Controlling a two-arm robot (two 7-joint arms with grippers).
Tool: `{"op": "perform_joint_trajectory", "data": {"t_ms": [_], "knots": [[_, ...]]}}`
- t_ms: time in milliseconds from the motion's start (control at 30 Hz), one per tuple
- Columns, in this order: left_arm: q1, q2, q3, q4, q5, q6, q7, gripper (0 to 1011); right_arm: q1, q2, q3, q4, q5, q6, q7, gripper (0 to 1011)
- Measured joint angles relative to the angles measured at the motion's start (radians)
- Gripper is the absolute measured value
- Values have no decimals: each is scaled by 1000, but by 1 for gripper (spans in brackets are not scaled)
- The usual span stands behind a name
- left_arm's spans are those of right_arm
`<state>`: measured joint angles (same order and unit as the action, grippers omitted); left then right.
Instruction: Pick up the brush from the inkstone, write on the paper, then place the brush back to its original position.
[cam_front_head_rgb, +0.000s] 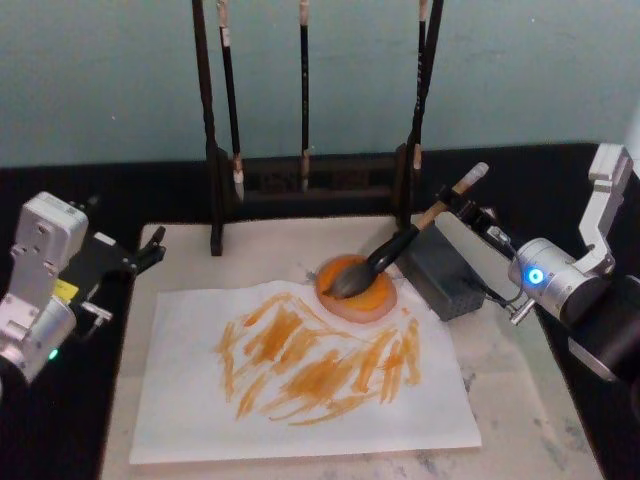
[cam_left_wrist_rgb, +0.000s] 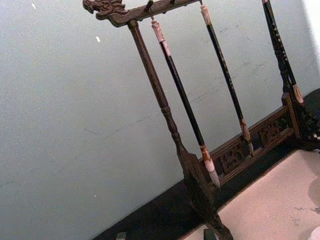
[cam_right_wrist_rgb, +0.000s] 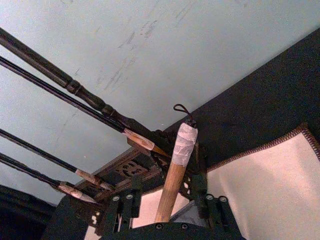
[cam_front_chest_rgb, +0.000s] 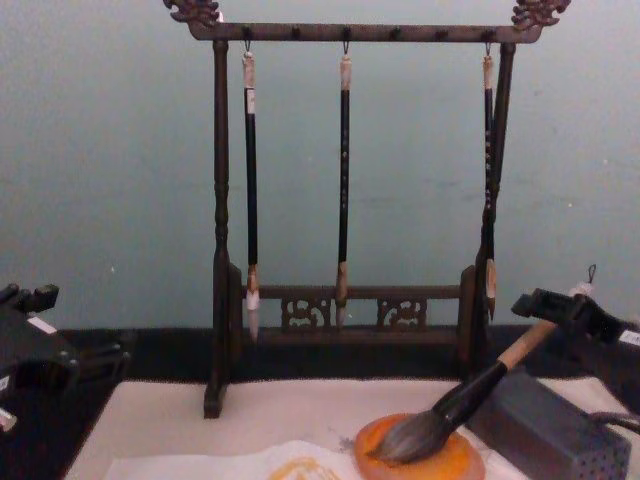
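Chest view's bottom edge crops paper (cam_front_chest_rgb: 200, 466) and inkstone (cam_front_chest_rgb: 458, 464).

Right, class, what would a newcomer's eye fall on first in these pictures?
First, the orange strokes covering the paper in the middle. Next, the brush resting bristles-down on the inkstone just behind the paper, with the right gripper open astride its handle's upper end. Behind stands a rack hung with three thin brushes; the left gripper sits idle at the left.
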<state>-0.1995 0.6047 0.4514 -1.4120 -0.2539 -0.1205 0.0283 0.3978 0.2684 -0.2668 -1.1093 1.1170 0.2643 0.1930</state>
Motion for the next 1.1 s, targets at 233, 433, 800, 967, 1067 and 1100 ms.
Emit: {"op": "perform_joint_trajectory", "data": {"t_ms": [233, 433, 800, 967, 1067, 1100], "knots": [[0, 0, 0, 0, 0, 0, 0, 1001, 0, 0, 1, -1, 0, 1, 0, 444], [0, 0, 0, 0, 0, 0, 0, 1001, 0, 0, 1, -1, 0, 1, 0, 267], [0, 0, 0, 0, 0, 0, 0, 1001, 0, 0, 1, -1, 0, 1, 0, 178], [0, 0, 0, 0, 0, 0, 0, 1001, 0, 0, 1, -1, 0, 1, 0, 178], [0, 0, 0, 0, 0, 0, 0, 1001, 0, 0, 1, 0, 0, 1, 0, 178], [0, 0, 0, 0, 0, 0, 0, 1001, 0, 0, 1, 0, 0, 1, 0, 178]]}}
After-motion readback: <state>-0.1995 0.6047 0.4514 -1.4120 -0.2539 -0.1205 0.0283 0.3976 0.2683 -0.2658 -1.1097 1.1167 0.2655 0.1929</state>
